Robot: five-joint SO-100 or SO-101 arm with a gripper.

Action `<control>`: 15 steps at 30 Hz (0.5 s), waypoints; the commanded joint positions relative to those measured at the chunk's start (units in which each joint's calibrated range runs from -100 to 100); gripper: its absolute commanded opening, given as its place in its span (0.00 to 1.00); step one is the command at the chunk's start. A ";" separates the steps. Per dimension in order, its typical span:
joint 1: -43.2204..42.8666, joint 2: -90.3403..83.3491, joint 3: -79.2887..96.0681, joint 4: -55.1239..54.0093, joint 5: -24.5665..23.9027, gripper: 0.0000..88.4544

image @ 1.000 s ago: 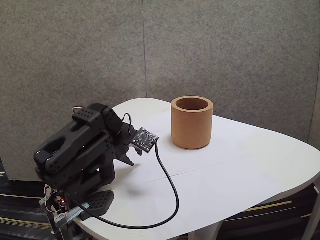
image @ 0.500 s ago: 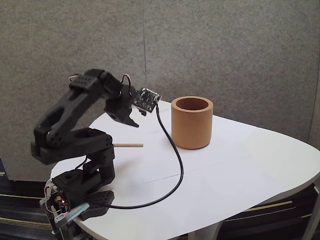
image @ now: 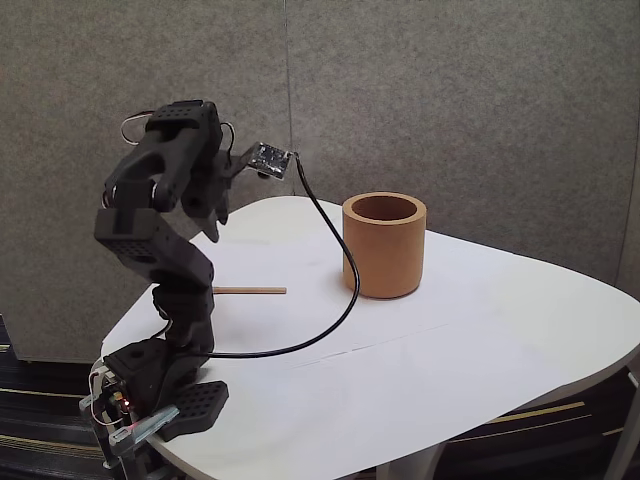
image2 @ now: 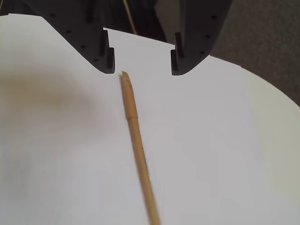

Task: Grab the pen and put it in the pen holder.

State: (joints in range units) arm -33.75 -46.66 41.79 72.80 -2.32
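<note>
The pen [image: 248, 291] is a thin light-brown stick lying flat on the white table, left of the pen holder [image: 384, 245], an orange-tan cup with a darker inside. My gripper [image: 210, 225] hangs high over the table's back left, pointing down, above and behind the pen. In the wrist view the pen [image2: 137, 145] runs from just below the gripper [image2: 142, 65] down to the bottom edge. Its near tip lies close to the left finger [image2: 107, 58]. The jaws stand open with nothing between them.
A black cable [image: 335, 300] loops from the wrist camera board [image: 270, 159] down across the table [image: 480, 340] in front of the cup. The arm's base [image: 160, 400] sits at the table's front left corner. A grey wall stands close behind.
The arm has unfolded from its low resting pose and risen. The gripper swung up and back to the left, uncovering the pen. Pen and cup have not moved.
</note>
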 commanded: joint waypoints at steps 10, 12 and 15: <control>-0.51 15.22 4.51 -2.03 -2.18 0.18; -0.44 17.58 4.42 -4.15 -2.18 0.18; -0.44 20.75 2.53 -6.27 -2.18 0.18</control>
State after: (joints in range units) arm -34.56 -28.62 47.02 68.81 -4.37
